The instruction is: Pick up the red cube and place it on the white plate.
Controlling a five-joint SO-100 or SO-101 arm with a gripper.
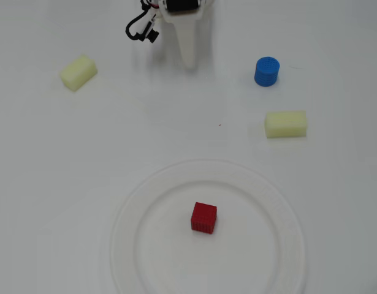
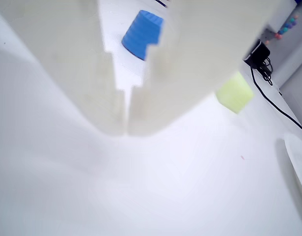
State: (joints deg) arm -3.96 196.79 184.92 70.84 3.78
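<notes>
The red cube (image 1: 203, 218) sits near the middle of the white plate (image 1: 280, 202) at the bottom of the overhead view. The gripper (image 1: 189, 61) is at the top centre of that view, far from the plate, and holds nothing. In the wrist view the gripper (image 2: 126, 130) fills the upper half with its two white fingers pressed together, tips touching. An edge of the plate (image 2: 299, 157) shows at the right border of the wrist view. The cube is out of the wrist view.
A blue cylinder (image 1: 266, 71) stands right of the gripper, also in the wrist view (image 2: 142, 33). One pale yellow block (image 1: 285, 124) lies below it, seen in the wrist view (image 2: 234, 92). Another yellow block (image 1: 78, 72) lies at the upper left. Black cables (image 2: 268, 83) run at the wrist view's right.
</notes>
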